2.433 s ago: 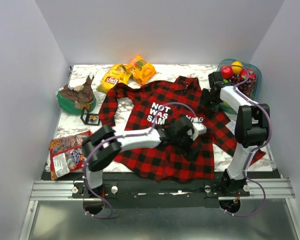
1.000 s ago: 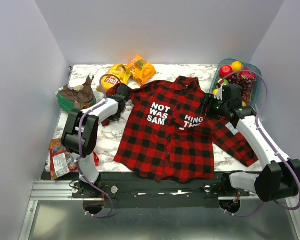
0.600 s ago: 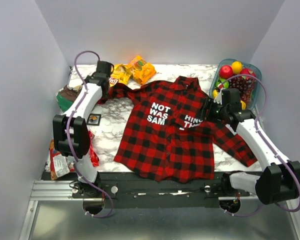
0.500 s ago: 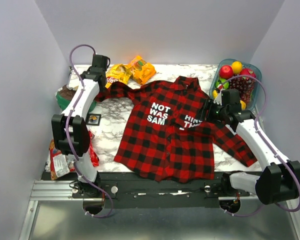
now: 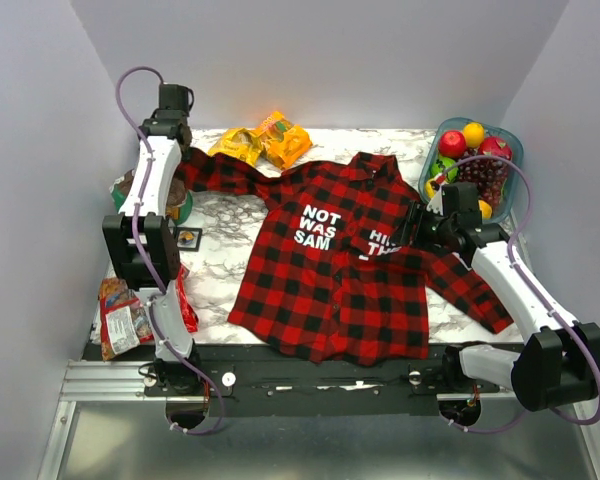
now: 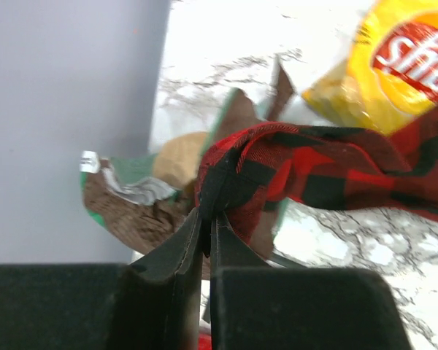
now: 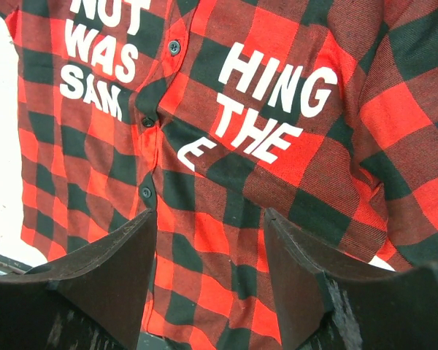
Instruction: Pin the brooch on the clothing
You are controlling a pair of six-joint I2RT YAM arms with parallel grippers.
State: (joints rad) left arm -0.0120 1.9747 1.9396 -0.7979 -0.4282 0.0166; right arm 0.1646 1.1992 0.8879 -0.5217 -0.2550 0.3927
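Left jaws are pinching the shirt's (image 5: 330,260) sleeve cuff (image 6: 226,171), held up over the green bowl (image 5: 180,210) at 10 o'clock. Right jaws are spread wide, hovering over the white letters (image 7: 270,109). The brooch (image 5: 187,238) looks to be on the worktop (image 5: 215,265) at 9 o'clock of the shirt, not touching it. Chip bags (image 5: 262,140) at 11, fruit tub (image 5: 519,150) at 2, snack pack (image 5: 128,312) at 8.
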